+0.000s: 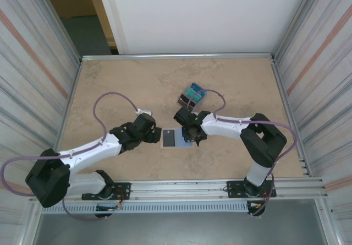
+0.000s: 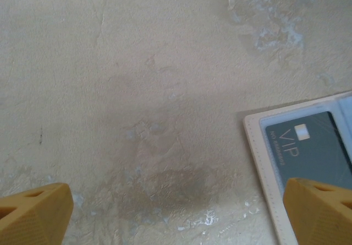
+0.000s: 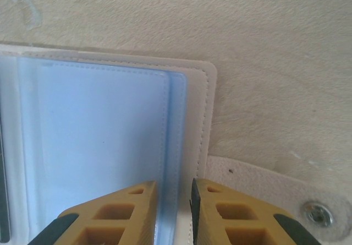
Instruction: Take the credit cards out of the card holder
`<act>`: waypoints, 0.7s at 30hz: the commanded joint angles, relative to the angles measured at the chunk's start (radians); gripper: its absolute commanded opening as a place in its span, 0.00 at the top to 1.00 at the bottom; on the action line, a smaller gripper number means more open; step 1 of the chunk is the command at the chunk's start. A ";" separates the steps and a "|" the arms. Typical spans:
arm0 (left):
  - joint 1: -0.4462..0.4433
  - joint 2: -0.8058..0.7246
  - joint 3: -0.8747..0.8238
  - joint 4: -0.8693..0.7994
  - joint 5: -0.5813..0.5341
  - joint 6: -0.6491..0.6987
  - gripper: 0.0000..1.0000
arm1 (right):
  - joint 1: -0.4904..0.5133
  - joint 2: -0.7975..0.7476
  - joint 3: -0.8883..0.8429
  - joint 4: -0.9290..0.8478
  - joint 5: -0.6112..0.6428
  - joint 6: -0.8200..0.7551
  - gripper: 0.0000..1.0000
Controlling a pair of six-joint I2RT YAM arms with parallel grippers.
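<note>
1. Overhead, the card holder [image 1: 176, 139] lies opened flat on the table [image 1: 110, 85]. A dark grey card [image 1: 168, 139] fills its left half, and its right half shows pale blue lining. A small rack of teal and dark credit cards [image 1: 192, 95] sits beyond the card holder, well apart from it. The left gripper [image 1: 155, 136] is just left of the card holder, and the right gripper [image 1: 191, 137] is over its right half.
2. From the left wrist, the left gripper [image 2: 176, 201] stands wide and holds nothing. One yellow finger [image 2: 322, 212] overlaps the card holder [image 2: 258, 140] at its cream, stitched edge. The dark grey card [image 2: 311, 151], printed "VIP" with a small pale chip, sits in its pocket.
3. From the right wrist, the right gripper [image 3: 174, 192] is narrowed to a slit over the right edge of the card holder [image 3: 99, 129], at its pale blue pocket. Whether it pinches anything I cannot tell. The cream closing tab [image 3: 264, 184], with a metal snap [image 3: 319, 214], juts out to the right of the card holder.
</note>
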 commanded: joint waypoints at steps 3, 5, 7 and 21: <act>-0.018 0.044 0.044 -0.018 -0.068 0.026 0.01 | -0.025 -0.077 -0.029 -0.048 0.055 -0.016 0.76; -0.021 0.065 0.052 -0.019 -0.069 0.029 0.01 | -0.028 -0.099 -0.031 -0.057 0.061 -0.017 0.76; -0.025 0.083 0.057 -0.018 -0.068 0.031 0.01 | -0.029 -0.122 -0.028 -0.064 0.065 -0.016 0.77; -0.064 0.207 0.093 0.038 -0.041 0.039 0.01 | -0.044 -0.194 -0.055 0.111 -0.186 0.016 0.80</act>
